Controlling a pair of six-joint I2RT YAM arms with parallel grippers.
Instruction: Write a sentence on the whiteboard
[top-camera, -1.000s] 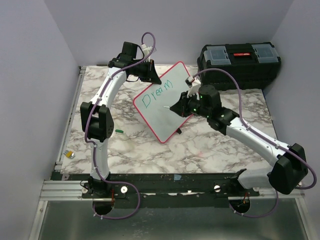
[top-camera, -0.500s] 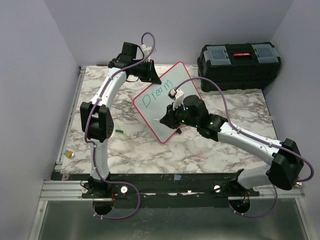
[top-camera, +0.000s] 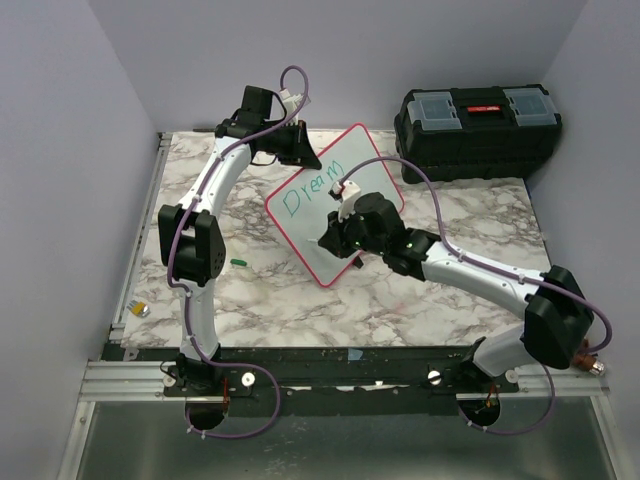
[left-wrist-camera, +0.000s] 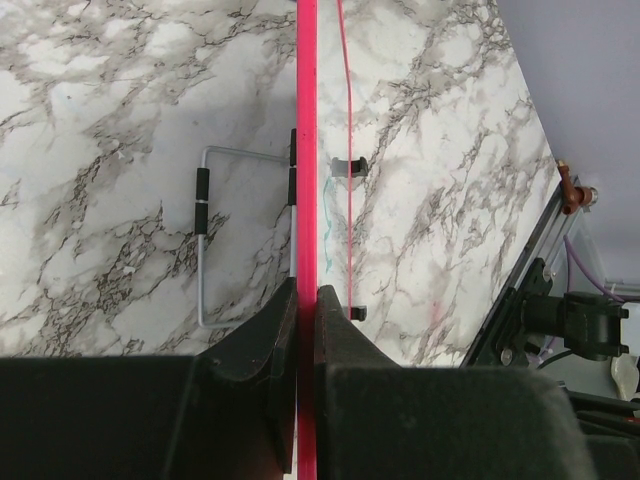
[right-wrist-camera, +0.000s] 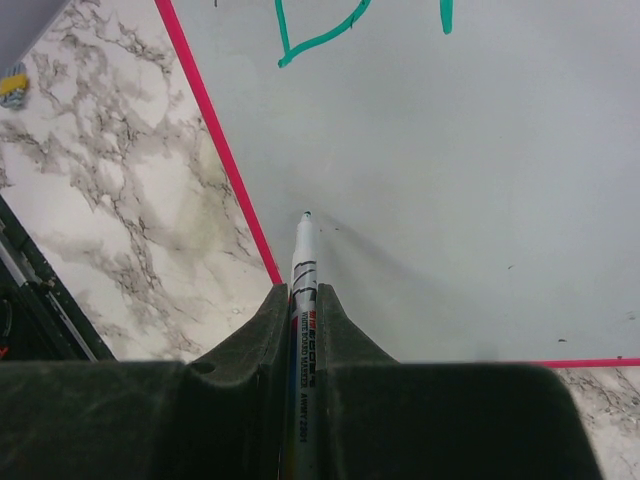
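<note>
The whiteboard (top-camera: 345, 160) with its red-pink rim stands tilted at mid-table. My left gripper (top-camera: 300, 150) is shut on its upper left rim; the left wrist view shows the rim (left-wrist-camera: 306, 150) edge-on, pinched by that gripper (left-wrist-camera: 306, 295). Of the sentence (top-camera: 305, 193), only the green word "Dream" shows. My right gripper (top-camera: 322, 240) is over the board's lower left part, shut on a white marker (right-wrist-camera: 303, 260). The marker's green tip points at the bare whiteboard (right-wrist-camera: 450, 200) close to the rim, below the green strokes (right-wrist-camera: 320, 35). I cannot tell whether the tip touches.
A black toolbox (top-camera: 478, 118) stands at the back right. A small green cap (top-camera: 238, 262) lies on the marble left of the board. A small yellow object (top-camera: 141, 309) sits by the left rail. The board's wire stand (left-wrist-camera: 203, 250) is behind it.
My right arm has swung left and down across the board, from beside the end of "Dream" to the lower left part. The left arm and the board have not moved.
</note>
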